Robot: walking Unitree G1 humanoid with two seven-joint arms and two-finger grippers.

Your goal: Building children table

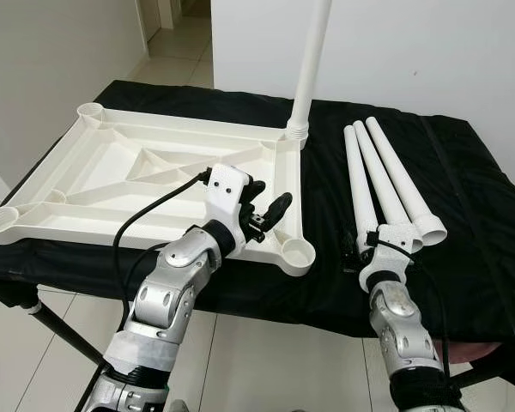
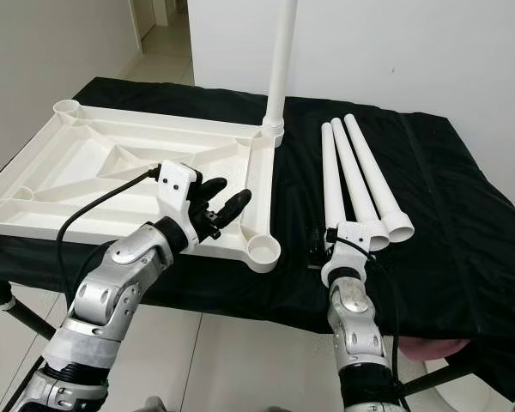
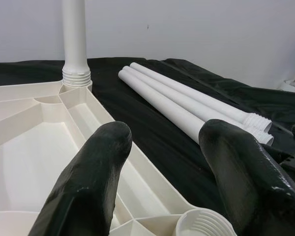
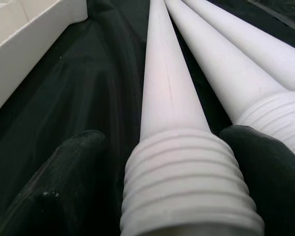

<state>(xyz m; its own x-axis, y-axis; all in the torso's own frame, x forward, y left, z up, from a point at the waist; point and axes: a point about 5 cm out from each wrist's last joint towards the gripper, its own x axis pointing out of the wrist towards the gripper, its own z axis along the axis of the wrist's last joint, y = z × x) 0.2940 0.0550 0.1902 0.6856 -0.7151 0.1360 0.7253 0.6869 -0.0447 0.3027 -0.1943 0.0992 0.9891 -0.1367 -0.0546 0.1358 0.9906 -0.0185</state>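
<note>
A white plastic table top [image 1: 154, 129] lies upside down on a table draped in black cloth [image 1: 481, 215]. One white leg [image 1: 312, 60] stands upright, screwed into its far right corner. Three loose legs [image 1: 379, 176] lie side by side on the cloth to the right. My left gripper [image 1: 268, 199] hovers open over the top's near right edge, just behind an empty threaded socket [image 3: 201, 223]. My right gripper [image 4: 164, 135] is open around the threaded end of the leftmost loose leg [image 4: 167, 98], one finger on each side; that leg still lies on the cloth.
The top has more empty corner sockets at the far left [image 1: 90, 110] and near left [image 1: 0, 219]. A white wall [image 1: 429, 51] rises behind the table, and a tiled floor [image 1: 257, 352] lies below its front edge. Bare black cloth stretches to the right of the legs.
</note>
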